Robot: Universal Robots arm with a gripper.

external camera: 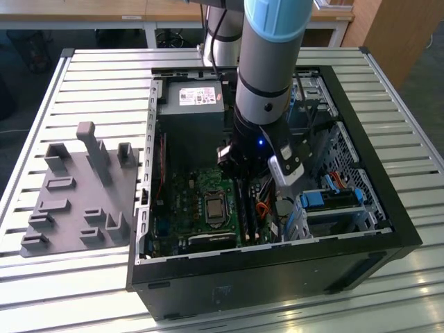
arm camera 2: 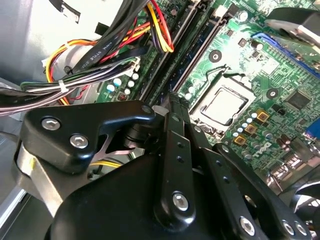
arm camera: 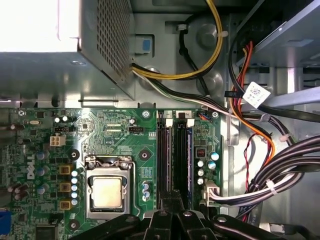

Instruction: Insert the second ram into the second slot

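Right now my arm stands almost straight up and reaches down into the open computer case. My wrist points at the green board on the case floor, so my gripper comes down right over the long dark slots beside the shiny square chip.

I come from straight above because a ram has to be pushed straight down into its slot. If I came in tilted, I think it would jam.

In the first wrist view my gripper's black fingers meet in a narrow point over the slots. They look squeezed close together, with hardly any gap. In the second wrist view the thin finger points down at the same slots.

The second ram looks like the thin dark-blue stick standing on its edge in the slot row, just beside a darker stick. My fingertips are right at its near end. I cannot tell if I am pinching it or only pressing on its top edge. I also cannot tell if it is pushed all the way in.

A bunch of wires in red, yellow and black runs along the side of the board, near the slots but not over them. That leaves my way down free. On the table beside the case lies a grey holder tray with little posts on it.
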